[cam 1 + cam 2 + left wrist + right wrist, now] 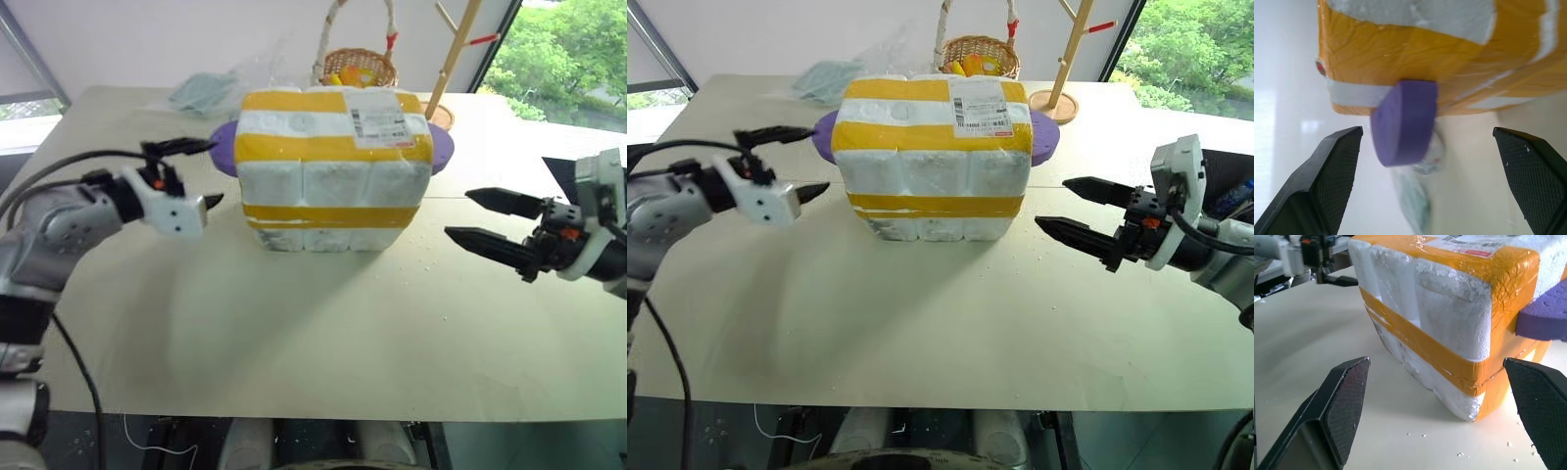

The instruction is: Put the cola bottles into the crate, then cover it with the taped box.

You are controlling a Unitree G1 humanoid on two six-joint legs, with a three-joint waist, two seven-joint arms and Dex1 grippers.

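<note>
The tabletop [323, 343] is wide and pale. In its middle stands the taped box [336, 168], big and white, with yellow bands running round it and a paper label on top. It stands right on the table, its front side white with one yellow band. The cola bottles are hidden; I think they are inside, under the box. So the covering job looks done, or very nearly.

The box is longer from left to right than from near to far. Its two short ends face the two arms. A purple pad [223, 147] pokes out behind the box on the left, and more purple pokes out on the right.

The left tool [211, 173] is just beside the left end of the box, not touching it. Its two fingers are spread wide, with nothing between them. The right tool [457, 215] is a little farther from the right end, also spread wide and holding nothing. The left one is nearer.

Far behind the box stands a wicker basket [359, 67] with something yellow in it.

If the box needs a push to sit straight, each tool would move inward toward its own end.
</note>
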